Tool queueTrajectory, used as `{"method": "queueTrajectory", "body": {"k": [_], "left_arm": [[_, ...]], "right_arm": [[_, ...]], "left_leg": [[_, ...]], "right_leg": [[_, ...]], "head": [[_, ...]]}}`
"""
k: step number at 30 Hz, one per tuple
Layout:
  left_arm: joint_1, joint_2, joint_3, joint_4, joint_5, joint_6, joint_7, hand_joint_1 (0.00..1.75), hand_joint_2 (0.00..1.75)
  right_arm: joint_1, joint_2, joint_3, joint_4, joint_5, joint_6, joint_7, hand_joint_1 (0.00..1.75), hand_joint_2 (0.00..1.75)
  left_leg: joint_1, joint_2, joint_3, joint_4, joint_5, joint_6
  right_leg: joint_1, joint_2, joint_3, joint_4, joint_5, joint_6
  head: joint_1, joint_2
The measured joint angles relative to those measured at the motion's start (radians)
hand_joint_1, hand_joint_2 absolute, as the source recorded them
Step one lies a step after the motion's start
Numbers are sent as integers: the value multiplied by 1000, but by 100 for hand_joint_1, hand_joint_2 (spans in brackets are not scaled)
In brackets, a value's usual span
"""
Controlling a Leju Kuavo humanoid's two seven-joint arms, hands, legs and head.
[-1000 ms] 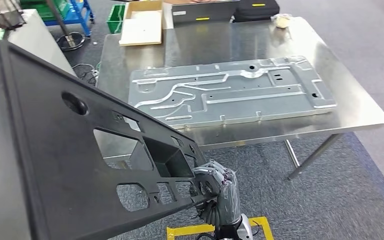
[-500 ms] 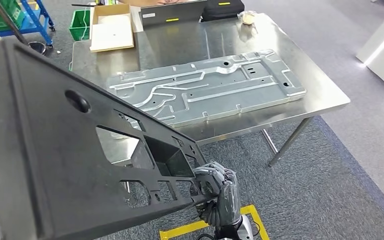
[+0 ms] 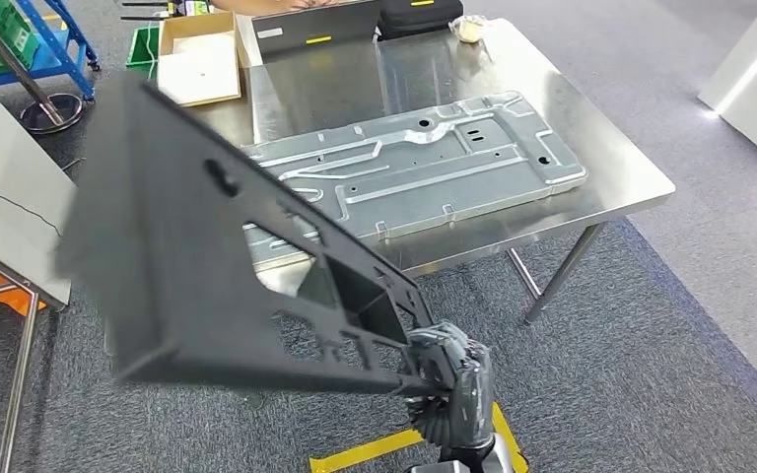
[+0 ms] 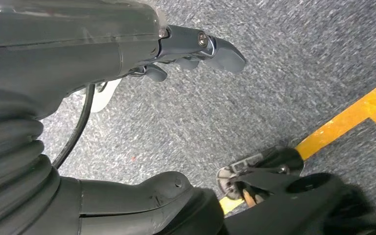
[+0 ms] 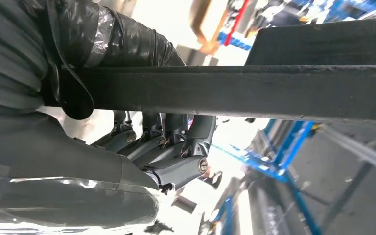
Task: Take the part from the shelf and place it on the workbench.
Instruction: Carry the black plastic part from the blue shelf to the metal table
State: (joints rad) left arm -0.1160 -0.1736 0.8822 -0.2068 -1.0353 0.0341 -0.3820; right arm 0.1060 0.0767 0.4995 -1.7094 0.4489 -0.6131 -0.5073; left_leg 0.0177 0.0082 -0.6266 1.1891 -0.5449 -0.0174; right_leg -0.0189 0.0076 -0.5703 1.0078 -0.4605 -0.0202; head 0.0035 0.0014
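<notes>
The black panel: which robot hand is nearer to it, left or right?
Right. The right robot hand grips the lower corner of the black panel. The left robot hand hangs apart from it, over the grey carpet, holding nothing.

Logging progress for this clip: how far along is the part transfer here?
Done: the large black plastic panel with cut-outs is off the shelf and carried. In hand: the right hand grips its lower corner; the panel hangs tilted over the carpet, short of the steel workbench. The left hand holds nothing, over the floor. Left: setting the panel on the bench, where a grey stamped metal sheet lies.
</notes>
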Motion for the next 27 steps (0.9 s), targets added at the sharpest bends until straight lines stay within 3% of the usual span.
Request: {"method": "queueTrajectory", "body": {"k": [2,3,6,8,11,12,13,14,17,19,22,24,27], "left_arm": [[0,3,1,0,1,-1,-4,0,175],[0,4,1,0,2,-1,-5,0,175],[1,4,4,0,2,-2,-7,0,175],[1,4,4,0,2,-3,-9,0,175],[1,5,5,0,3,-16,-25,0,175],[2,6,5,0,4,-22,-32,0,175],[3,6,5,0,4,-26,-38,0,175],[4,6,5,0,4,-29,-42,0,175],[6,6,5,0,2,-33,-49,0,175],[7,6,5,0,1,-33,-52,0,175],[6,7,5,0,0,-32,-55,0,175],[6,8,5,0,0,-31,-56,0,175],[8,8,5,0,-2,-31,-57,0,175]], "right_arm": [[10,0,-28,-8,-6,-1,2,175,175],[13,0,-37,-11,-8,-2,2,175,175],[23,0,-57,-18,-8,-2,2,175,175],[28,0,-65,-23,-6,-4,2,175,175],[41,-1,-83,-32,-8,-9,2,175,175],[48,-2,-93,-34,-11,-9,2,175,175],[56,-3,-103,-36,-15,-10,2,175,175],[62,-4,-113,-38,-19,-9,2,175,175],[71,-5,-138,-49,-26,-9,-4,175,175],[75,-5,-148,-57,-27,-8,-10,175,175],[82,-5,-162,-65,-29,-7,-13,175,175],[83,-4,-168,-72,-30,-4,-15,175,175],[87,-2,-173,-77,-30,1,-17,175,175]], "left_leg": [[-2,-6,60,-135,60,10],[-5,-8,76,-173,70,15],[-9,-10,82,-194,74,28],[-4,-7,86,-206,83,41],[-3,-2,87,-212,88,53],[-3,-2,87,-211,88,53],[-4,-1,87,-210,87,53],[-4,-1,87,-208,85,52],[-6,-1,87,-198,76,42],[-10,-1,85,-193,69,30],[-8,0,86,-186,59,11],[-5,-1,56,-119,19,1],[-5,-2,-47,81,-61,-4]], "right_leg": [[1,4,0,5,-3,7],[2,6,-2,6,-4,11],[2,9,-5,4,-1,29],[1,6,-14,28,-21,38],[-1,2,-91,198,-110,45],[-2,2,-119,254,-129,47],[-2,2,-132,279,-128,48],[-3,1,-125,264,-108,48],[-2,-8,-34,75,-21,41],[3,-10,-7,17,-12,32],[4,-6,-4,13,-12,13],[0,-6,1,8,-13,0],[5,-6,8,9,-23,-12]], "head": [[0,0],[0,0],[0,0],[0,0],[1,0],[1,0],[1,0],[1,0],[1,0],[1,0],[1,0],[0,0],[0,0]]}}
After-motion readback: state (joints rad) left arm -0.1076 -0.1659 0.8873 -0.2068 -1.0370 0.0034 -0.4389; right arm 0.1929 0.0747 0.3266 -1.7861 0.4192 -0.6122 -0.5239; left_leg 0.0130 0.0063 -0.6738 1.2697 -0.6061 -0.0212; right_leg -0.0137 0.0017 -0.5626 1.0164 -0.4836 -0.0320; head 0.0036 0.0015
